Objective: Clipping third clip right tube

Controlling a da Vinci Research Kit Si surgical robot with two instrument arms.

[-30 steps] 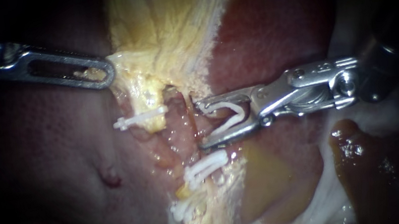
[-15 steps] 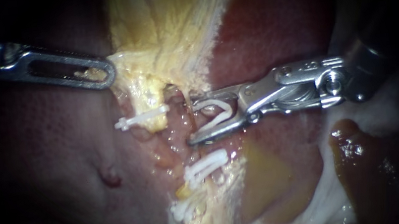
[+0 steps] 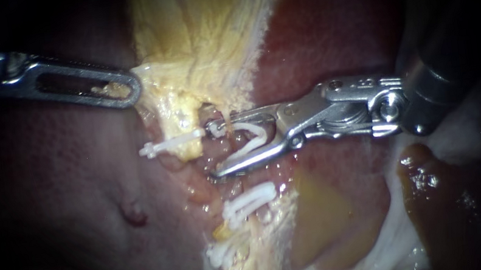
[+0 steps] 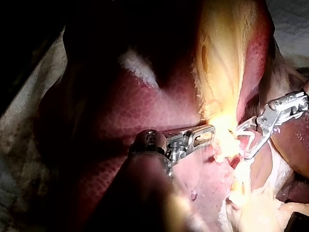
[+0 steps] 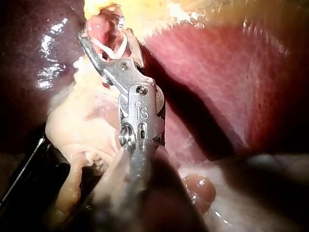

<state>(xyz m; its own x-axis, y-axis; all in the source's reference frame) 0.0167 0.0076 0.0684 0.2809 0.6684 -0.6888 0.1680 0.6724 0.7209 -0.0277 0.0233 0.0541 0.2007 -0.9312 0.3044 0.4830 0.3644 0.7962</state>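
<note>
My right instrument (image 3: 213, 150) comes in from the right with its jaws wide apart. They hold an open white clip (image 3: 250, 140). The jaws straddle the pinkish right tube (image 3: 219, 159), tips reaching just past it. In the right wrist view the same jaws (image 5: 104, 38) hold the clip (image 5: 108, 48) around pink tissue. Two white clips (image 3: 248, 200) (image 3: 223, 253) sit lower on this tube. One clip (image 3: 171, 142) crosses the left tube. My left instrument (image 3: 125, 91) is shut on yellowish gallbladder tissue (image 3: 161, 83) and holds it leftward; the left wrist view shows that grip (image 4: 205, 137).
Dark red liver (image 3: 324, 20) lies behind and to the right of the tubes. The pale yellow gallbladder (image 3: 202, 23) runs upward. A brown pool of fluid (image 3: 431, 191) and whitish membrane (image 3: 388, 239) lie under the right instrument's shaft.
My right instrument has slid leftward with the open clip, so its jaws now reach around the right tube. My left instrument and the placed clips have stayed put.
</note>
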